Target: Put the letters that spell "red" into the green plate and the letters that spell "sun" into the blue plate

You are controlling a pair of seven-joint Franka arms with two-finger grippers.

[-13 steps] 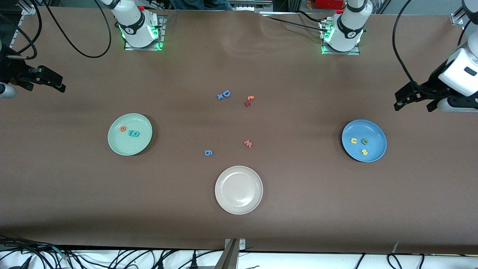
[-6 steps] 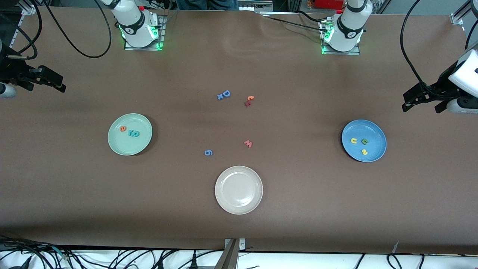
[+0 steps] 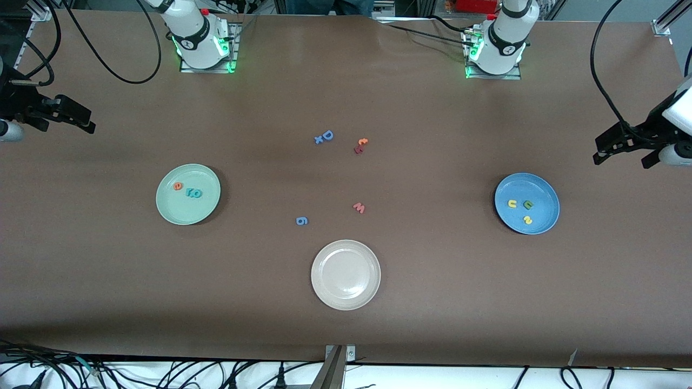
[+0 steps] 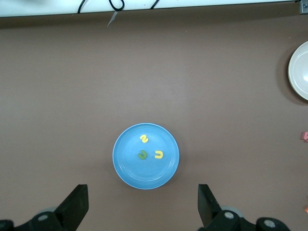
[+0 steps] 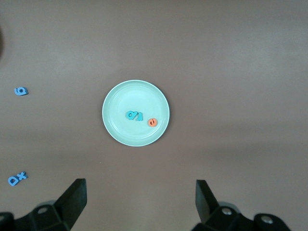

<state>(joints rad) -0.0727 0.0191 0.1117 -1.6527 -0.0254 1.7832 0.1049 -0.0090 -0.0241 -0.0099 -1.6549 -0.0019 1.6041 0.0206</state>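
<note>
Nearest the front camera sits a cream plate. Farther back lie a blue "g" and a red "w". The green plate toward the right arm's end holds the orange "e" and the teal "r" and "d" — touching. The blue plate toward the left arm's end holds the yellow arch, green arch and yellow "s". Both claws gape wide and empty — the right gripper and left gripper each hang over bare table at their own ends.
</note>
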